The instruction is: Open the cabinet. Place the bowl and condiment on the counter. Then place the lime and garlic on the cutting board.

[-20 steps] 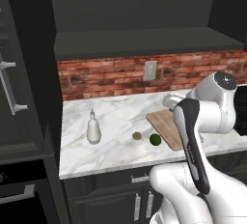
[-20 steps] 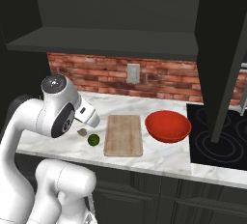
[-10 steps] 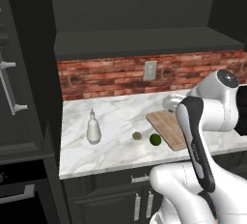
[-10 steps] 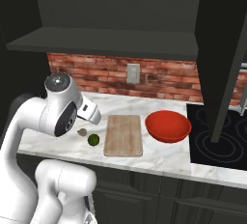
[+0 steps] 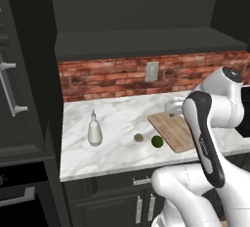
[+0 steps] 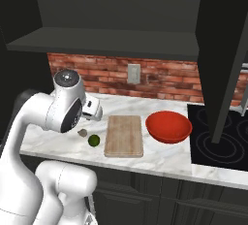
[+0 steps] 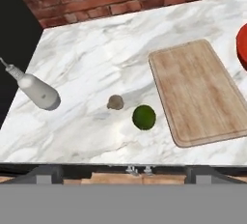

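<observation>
The cabinet (image 5: 146,42) stands open, with one door (image 6: 220,49) swung out. On the counter (image 5: 117,118) stands the white condiment (image 5: 94,129). To its right lie the garlic (image 5: 138,137) and the lime (image 5: 157,141), just left of the cutting board (image 5: 173,130). The red bowl (image 6: 168,126) sits on the counter right of the board (image 6: 124,135). My gripper (image 7: 123,172) hangs open and empty above the counter. In the hand view the lime (image 7: 144,117) and garlic (image 7: 115,102) lie straight ahead of it, the condiment (image 7: 38,91) to the left and the board (image 7: 200,92) to the right.
A black stovetop (image 6: 218,144) adjoins the counter just right of the bowl. A brick wall with a socket plate (image 6: 133,73) backs the counter. A tall dark side cabinet (image 5: 24,99) stands at the left end. Low drawers (image 5: 117,201) run under the counter edge.
My arm's upper joint has drifted a little towards the board. The bowl, condiment, lime and garlic have stayed where they were. The gripper is as wide open as before.
</observation>
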You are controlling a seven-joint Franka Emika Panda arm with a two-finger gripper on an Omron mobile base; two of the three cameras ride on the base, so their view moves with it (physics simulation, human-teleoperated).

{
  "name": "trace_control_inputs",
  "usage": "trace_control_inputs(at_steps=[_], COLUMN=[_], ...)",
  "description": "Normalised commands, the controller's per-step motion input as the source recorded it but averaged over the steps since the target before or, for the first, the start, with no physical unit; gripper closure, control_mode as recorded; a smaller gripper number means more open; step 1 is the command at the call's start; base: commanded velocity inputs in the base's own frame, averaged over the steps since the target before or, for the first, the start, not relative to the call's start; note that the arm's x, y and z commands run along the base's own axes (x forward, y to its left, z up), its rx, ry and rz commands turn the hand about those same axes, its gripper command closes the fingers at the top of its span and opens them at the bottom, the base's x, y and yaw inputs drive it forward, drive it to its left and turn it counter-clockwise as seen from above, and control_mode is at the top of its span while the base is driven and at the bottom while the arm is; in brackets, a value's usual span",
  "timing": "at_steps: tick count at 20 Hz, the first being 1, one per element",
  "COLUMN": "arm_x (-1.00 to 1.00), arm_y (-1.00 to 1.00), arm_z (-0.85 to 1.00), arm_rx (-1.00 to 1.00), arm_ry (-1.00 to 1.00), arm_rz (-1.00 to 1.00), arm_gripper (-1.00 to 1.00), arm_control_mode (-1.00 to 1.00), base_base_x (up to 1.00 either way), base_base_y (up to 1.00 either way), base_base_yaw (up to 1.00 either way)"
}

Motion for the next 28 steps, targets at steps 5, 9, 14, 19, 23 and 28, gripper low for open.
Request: trace_control_inputs(at_steps=[5, 9, 14, 19, 23, 28], arm_x=[-0.17, -0.15, 0.0, 0.0, 0.0, 0.0], arm_y=[0.12, 0.07, 0.01, 0.01, 0.02, 0.26], arm_z=[-0.07, -0.11, 0.0, 0.03, 0.11, 0.12], arm_rx=[-0.11, -0.09, -0.03, 0.0, 0.0, -0.01], arm_ry=[0.0, -0.04, -0.04, -0.02, 0.0, 0.0], arm_rz=[0.04, 0.03, 0.09, 0.15, 0.14, 0.08], arm_gripper=[-1.0, -1.0, -1.0, -1.0, -1.0, -1.0], arm_control_mode=[-1.0, -1.0, -1.0, -1.0, -1.0, -1.0], base_base_x=[0.0, 0.0, 0.0, 0.0, 0.0, 0.0], base_base_y=[0.0, 0.0, 0.0, 0.0, 0.0, 0.0], base_base_yaw=[0.0, 0.0, 0.0, 0.0, 0.0, 0.0])
